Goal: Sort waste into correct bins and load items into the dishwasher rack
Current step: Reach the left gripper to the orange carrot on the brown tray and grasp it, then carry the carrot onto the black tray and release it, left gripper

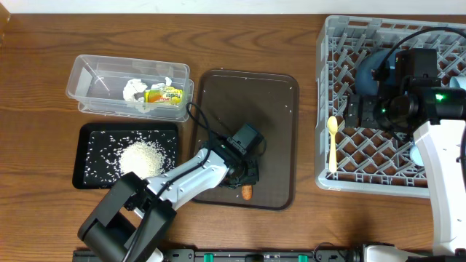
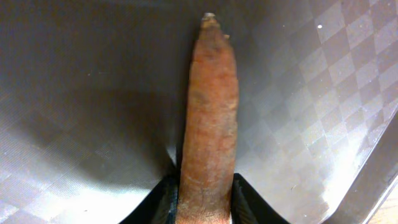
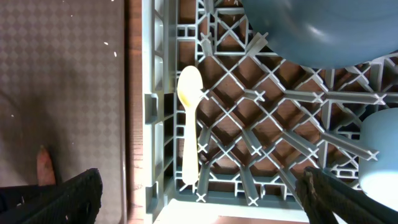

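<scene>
**Station status: waste bins, serving tray, rack**

1. Clear plastic tub (image 1: 95,76), rectangular with rounded corners: it contains crumpled white tissue (image 1: 135,89) and a yellow-green printed wrapper (image 1: 164,94).
2. Shallow black tray (image 1: 77,156), nearer than the tub: white rice grains (image 1: 142,156) sit in a mound, with loose grains scattered around it.
3. Dark brown serving tray (image 1: 251,102): the surface is embossed with a fine checker texture. At its near edge the left gripper (image 1: 246,183) is closed on the food stick (image 2: 210,124), one black finger against each side of the base. The stick is orange-brown, rough-skinned and tapers to a blunt tip.
4. Grey plastic dishwasher rack (image 1: 322,87), with a diagonal lattice floor: the pale yellow spoon (image 3: 189,124) lies flat along the left wall. The dark blue plate (image 3: 311,31) stands further in, and a light blue cup (image 3: 382,149) sits beside it.
5. Right gripper (image 3: 199,199): it hangs above the rack with its jaws spread wide and nothing between them.
</scene>
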You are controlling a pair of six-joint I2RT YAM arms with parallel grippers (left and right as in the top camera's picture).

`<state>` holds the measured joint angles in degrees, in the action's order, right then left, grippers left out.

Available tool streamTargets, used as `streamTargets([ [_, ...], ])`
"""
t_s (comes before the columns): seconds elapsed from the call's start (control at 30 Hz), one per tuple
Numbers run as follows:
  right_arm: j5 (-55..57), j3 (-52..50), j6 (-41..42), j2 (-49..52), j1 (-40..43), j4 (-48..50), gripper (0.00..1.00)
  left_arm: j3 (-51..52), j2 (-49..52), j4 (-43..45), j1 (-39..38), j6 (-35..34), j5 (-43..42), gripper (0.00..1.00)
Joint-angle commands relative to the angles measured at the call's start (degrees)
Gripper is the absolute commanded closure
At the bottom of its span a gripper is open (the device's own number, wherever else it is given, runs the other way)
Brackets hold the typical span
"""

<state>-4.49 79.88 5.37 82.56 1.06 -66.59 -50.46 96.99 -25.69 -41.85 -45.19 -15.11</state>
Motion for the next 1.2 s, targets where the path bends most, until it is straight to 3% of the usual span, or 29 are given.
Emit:
streamTargets([
  [0.0, -0.07, 0.31, -0.96, 0.22, 0.37, -0.09, 0.01, 0.50, 1.49, -0.28, -0.24, 0.07, 0.46, 0.75],
  [0.27, -0.07, 0.31, -0.96, 0.22, 0.37, -0.11, 0.01, 0.35, 0.72, -0.37, 0.81, 0.63, 2.58, 0.81],
  [0.53, -0.04, 0.31, -0.98, 0.22, 0.37, -0.11, 0.01, 0.28, -7.15, -4.48, 6.84, 6.64, 8.57, 0.81],
  [0.6, -0.04, 0.31, -0.98, 0.22, 0.37, -0.11, 0.01, 0.28, -10.38, -6.69, 9.09, 8.74, 10.23, 0.85],
  [0.9, -0.04, 0.31, -0.98, 0.22, 0.37, -0.09, 0.01, 0.28, -24.09, -13.70, 24.52, 12.68, 19.23, 0.85],
  [1.17, -0.04, 0.31, -0.98, 0.22, 0.37, -0.09, 0.01, 0.37, -24.20, -15.04, 41.05, 12.61, 21.20, 0.84],
])
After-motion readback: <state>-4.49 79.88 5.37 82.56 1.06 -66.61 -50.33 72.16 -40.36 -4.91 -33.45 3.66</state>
